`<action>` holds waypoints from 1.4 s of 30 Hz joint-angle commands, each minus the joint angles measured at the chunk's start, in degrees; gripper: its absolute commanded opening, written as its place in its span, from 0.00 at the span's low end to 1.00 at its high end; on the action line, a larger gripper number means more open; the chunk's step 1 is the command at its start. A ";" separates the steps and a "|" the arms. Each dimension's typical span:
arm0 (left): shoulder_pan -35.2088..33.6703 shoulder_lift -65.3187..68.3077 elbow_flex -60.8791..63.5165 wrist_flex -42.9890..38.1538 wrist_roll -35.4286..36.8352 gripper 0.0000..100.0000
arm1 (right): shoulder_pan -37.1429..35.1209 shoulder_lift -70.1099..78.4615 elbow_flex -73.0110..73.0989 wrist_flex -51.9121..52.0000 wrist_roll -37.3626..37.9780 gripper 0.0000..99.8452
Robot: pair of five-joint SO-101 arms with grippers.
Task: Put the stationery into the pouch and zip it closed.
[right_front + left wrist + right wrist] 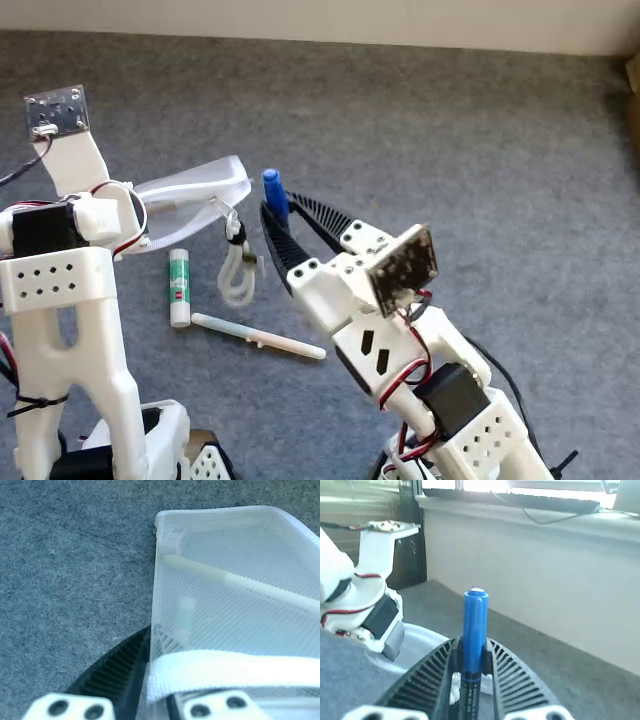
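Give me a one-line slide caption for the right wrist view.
Right gripper holds a blue marker between its black fingers, with the left arm and white pouch just beyond.

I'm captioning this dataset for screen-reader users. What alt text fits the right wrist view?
The right hand grips a blue marker between its black ribbed fingers, one end sticking out past the tips. Behind it, over grey carpet, are the left arm and the rim of the translucent pouch, with a pale wall beyond.
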 commanded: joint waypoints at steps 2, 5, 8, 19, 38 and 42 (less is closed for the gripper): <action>0.75 -1.45 0.04 0.35 0.26 0.01 | -0.04 -1.27 -0.48 -8.31 -0.26 0.01; 0.75 -1.45 0.04 0.35 0.26 0.01 | -2.07 -1.27 -0.48 -11.74 -0.26 0.01; 0.75 -1.45 0.13 0.35 0.26 0.01 | -5.93 -1.27 -0.48 -14.73 -0.18 0.01; 0.66 -1.89 2.95 -1.85 0.26 0.01 | -12.79 7.69 -0.92 -31.96 -0.18 0.01; 0.66 -1.89 3.12 -2.02 0.26 0.01 | -12.88 40.13 -0.84 -60.70 10.99 0.01; 0.66 -1.89 3.12 -2.02 0.26 0.01 | -12.88 41.71 -0.92 -62.20 11.43 0.01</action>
